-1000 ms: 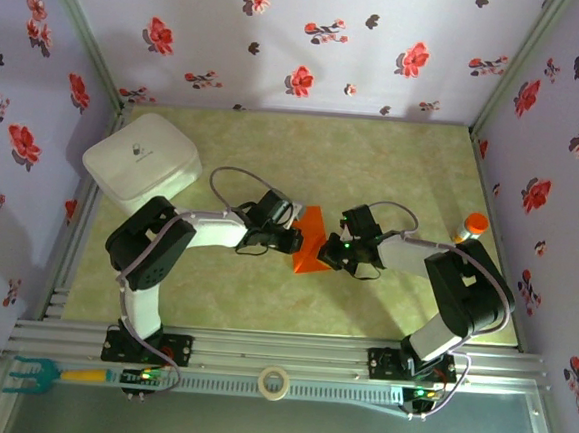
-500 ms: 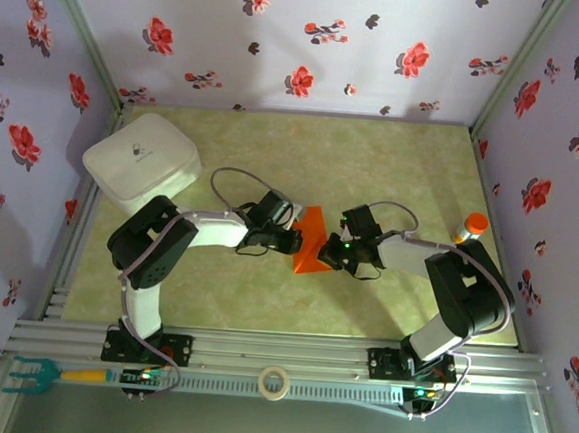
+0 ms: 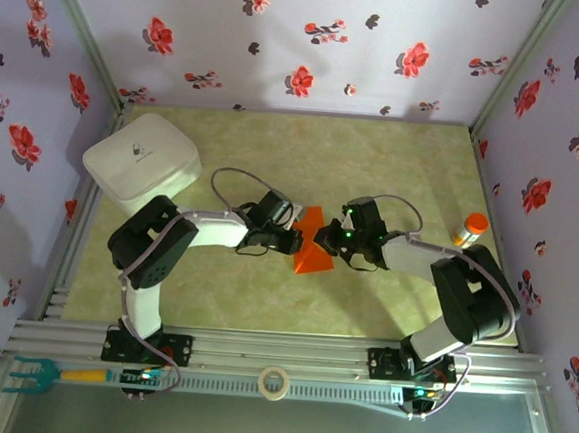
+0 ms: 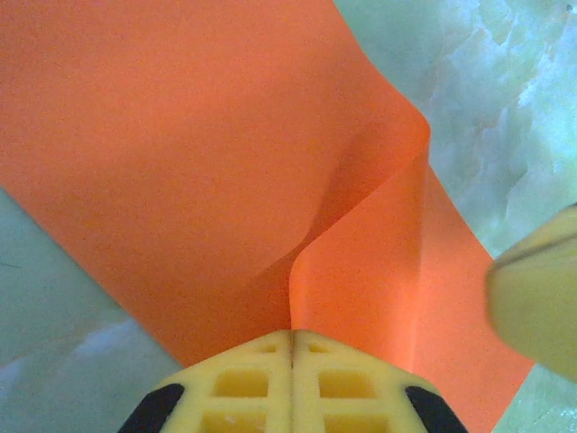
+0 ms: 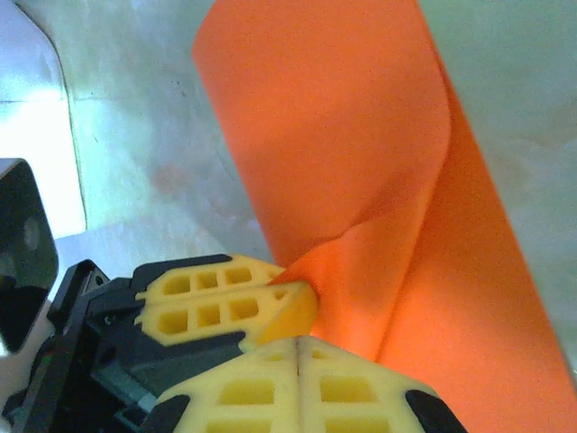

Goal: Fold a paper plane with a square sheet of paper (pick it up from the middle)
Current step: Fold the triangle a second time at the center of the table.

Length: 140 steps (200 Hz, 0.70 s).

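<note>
A white box sits at the far left corner of the green marbled counter, overhanging its left edge. A small orange-capped bottle stands near the right edge. On the near rail lie a tape roll and, far left, a teal fork with a yellow handle. Flowered walls enclose it all.

Lilac walls printed with red and black flowers enclose a pale green marbled tabletop.
</note>
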Each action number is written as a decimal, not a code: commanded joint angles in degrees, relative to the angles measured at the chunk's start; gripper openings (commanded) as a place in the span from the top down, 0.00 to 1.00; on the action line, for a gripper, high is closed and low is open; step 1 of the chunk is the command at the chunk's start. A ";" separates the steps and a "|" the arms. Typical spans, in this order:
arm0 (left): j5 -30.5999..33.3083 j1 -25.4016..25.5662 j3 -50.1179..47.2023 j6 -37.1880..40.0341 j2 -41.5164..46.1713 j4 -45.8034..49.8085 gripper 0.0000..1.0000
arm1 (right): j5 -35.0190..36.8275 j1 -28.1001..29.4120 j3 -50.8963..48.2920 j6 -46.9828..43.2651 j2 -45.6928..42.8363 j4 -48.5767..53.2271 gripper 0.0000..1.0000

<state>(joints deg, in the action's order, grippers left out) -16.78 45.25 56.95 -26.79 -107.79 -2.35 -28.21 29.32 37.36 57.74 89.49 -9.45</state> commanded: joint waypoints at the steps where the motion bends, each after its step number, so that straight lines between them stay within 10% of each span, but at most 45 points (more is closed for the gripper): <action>1: -0.67 -0.25 -0.70 0.24 -1.81 1.41 0.95 | -2.29 0.80 0.22 3.00 2.15 -5.29 1.00; 140: -0.75 -0.47 -0.17 1.21 -1.88 3.09 0.95 | -0.43 0.92 -3.69 2.91 8.34 -7.30 1.00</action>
<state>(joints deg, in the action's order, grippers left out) -17.17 45.19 56.95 -26.76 -107.85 -2.33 -30.24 30.37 35.94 60.29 97.43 -16.43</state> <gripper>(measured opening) 0.060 0.060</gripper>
